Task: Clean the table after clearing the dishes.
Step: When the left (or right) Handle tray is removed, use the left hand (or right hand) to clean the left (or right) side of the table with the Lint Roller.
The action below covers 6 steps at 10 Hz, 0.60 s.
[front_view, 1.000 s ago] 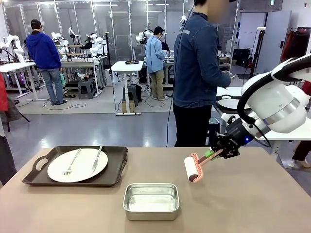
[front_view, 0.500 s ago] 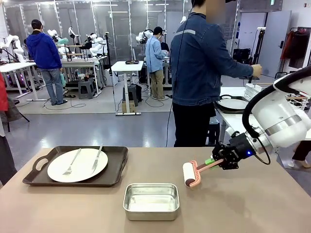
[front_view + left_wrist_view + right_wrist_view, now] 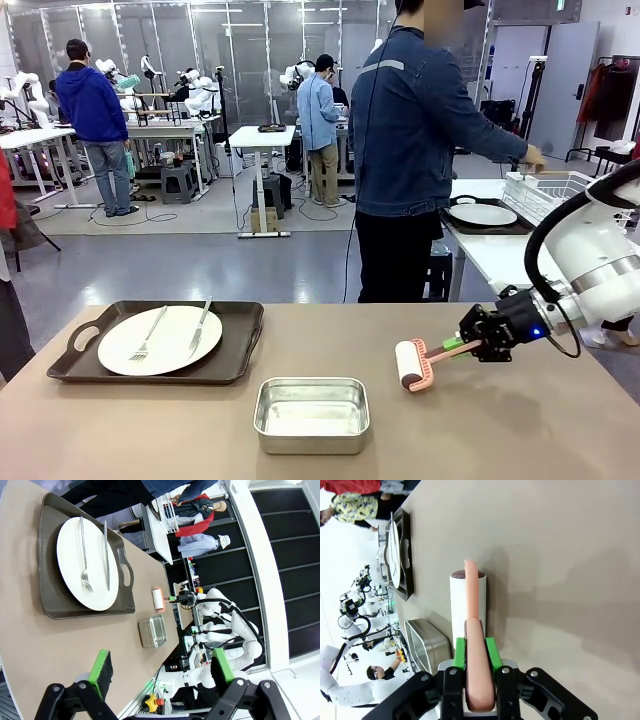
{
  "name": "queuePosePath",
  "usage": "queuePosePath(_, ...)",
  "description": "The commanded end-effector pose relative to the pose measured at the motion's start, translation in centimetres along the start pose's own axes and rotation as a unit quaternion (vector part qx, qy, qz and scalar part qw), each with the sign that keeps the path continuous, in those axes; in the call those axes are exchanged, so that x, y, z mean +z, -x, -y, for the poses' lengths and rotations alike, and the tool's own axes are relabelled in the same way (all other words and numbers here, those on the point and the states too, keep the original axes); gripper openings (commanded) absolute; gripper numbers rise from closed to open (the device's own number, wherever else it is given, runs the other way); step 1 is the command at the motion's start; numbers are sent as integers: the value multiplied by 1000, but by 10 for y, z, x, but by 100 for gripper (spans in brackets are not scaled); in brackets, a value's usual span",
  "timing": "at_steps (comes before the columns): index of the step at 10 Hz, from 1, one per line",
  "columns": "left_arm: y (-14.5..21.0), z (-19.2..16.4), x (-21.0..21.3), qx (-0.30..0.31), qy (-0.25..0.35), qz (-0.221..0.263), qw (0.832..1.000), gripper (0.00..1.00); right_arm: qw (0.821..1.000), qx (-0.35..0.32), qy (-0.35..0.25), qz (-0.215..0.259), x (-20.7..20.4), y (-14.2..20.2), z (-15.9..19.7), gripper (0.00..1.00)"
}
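On the beige table [image 3: 500, 430] my right gripper [image 3: 470, 344] is shut on the pink handle of a lint roller [image 3: 412, 364], whose white roll looks to rest on the tabletop right of centre. In the right wrist view the handle runs between the green pads [image 3: 492, 652] up to the roll [image 3: 466, 600]. The dishes, a white plate [image 3: 160, 340] with a fork and knife, sit on a dark tray [image 3: 245, 335] at the far left. My left gripper [image 3: 161, 667] hangs open above the table, with the plate [image 3: 87, 562] and tray [image 3: 50, 595] beyond it.
A small steel pan [image 3: 311, 413] stands near the front edge, left of the roller. A person in a denim jacket [image 3: 410, 130] stands at the far side, turned away, reaching to a white side table with a wire rack [image 3: 555, 190] and another tray [image 3: 482, 214].
My right gripper has drawn the lint roller to the right and a little nearer along the tabletop. The person's arm has reached out to the rack on the right. The left gripper is unchanged.
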<state>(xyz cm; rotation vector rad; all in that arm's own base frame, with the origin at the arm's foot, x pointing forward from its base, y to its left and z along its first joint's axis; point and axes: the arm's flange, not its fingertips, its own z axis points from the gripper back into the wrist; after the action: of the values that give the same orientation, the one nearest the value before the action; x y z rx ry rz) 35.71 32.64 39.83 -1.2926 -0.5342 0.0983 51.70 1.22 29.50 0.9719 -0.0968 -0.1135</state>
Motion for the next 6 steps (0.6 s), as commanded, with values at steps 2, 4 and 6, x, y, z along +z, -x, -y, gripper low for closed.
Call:
queuePosePath(2, 2, 3, 3, 0, 3, 1, 1000, 100, 994, 21, 101, 32, 46, -1, 25, 21)
queuePosePath(4, 2, 3, 3, 0, 3, 1, 1000, 100, 984, 23, 177, 27, 75, -7, 30, 21)
queuePosePath(6, 2, 3, 3, 0, 3, 1, 1000, 100, 969, 15, 244, 24, 103, -10, 28, 21)
